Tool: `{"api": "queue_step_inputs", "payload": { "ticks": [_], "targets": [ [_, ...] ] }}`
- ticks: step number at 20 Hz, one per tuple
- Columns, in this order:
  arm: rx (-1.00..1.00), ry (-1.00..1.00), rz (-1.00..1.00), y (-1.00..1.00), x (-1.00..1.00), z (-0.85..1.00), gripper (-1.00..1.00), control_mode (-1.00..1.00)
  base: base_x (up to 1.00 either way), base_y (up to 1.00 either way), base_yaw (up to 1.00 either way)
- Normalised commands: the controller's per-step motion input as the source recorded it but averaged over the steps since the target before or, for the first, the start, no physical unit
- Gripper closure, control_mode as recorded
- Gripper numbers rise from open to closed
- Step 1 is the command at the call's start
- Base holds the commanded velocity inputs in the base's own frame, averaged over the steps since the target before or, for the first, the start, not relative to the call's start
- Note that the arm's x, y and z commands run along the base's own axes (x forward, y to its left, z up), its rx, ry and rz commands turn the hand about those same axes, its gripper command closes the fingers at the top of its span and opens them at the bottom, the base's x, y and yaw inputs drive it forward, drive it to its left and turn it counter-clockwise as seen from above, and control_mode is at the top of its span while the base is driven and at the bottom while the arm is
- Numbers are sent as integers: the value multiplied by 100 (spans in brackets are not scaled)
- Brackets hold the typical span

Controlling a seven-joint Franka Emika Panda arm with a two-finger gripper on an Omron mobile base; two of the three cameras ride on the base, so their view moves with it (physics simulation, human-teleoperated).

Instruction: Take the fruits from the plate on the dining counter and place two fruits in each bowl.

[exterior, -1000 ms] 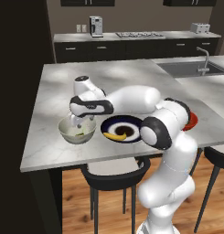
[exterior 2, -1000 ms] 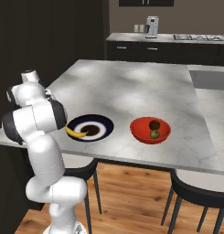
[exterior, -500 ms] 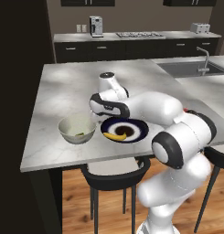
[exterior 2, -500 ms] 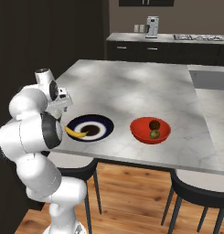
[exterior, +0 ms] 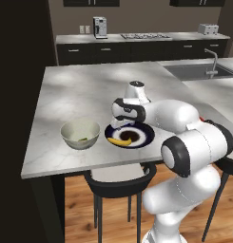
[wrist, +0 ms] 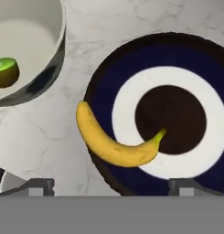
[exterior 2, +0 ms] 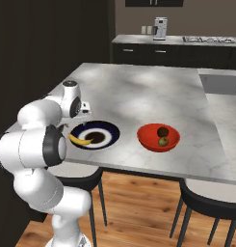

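One banana (wrist: 114, 144), one plate (wrist: 109, 91), two bowls (exterior: 80, 133) (exterior 2: 158, 137), three other fruits (wrist: 4, 72) (exterior 2: 162, 131) (exterior 2: 163, 141).

The glossy white rounded-link robot arm (exterior: 184, 156) is built from bulbous, smooth plastic-looking shells. Large dark grey circular caps mark the joints (exterior 2: 53, 145), each set flush in a white housing. The wrist ends in a short white cylinder with a dark grey top disc (exterior: 135, 84). The tool (exterior: 119, 122) body is white.
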Motion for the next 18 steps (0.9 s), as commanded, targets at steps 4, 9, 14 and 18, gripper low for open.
{"api": "queue_step_inputs", "payload": {
  "ticks": [4, 9, 14, 18],
  "targets": [
    [0, 3, 26, 1, -11, -33, -100, -100, 0, 0, 0],
    [-1, 2, 42, 0, -22, -2, -100, -100, 0, 0, 0],
    [-10, 20, 17, 0, 20, -20, -100, -100, 0, 0, 0],
    [-7, 15, 0, 0, 47, -29, -100, -100, 0, 0, 0]
  ]
}}
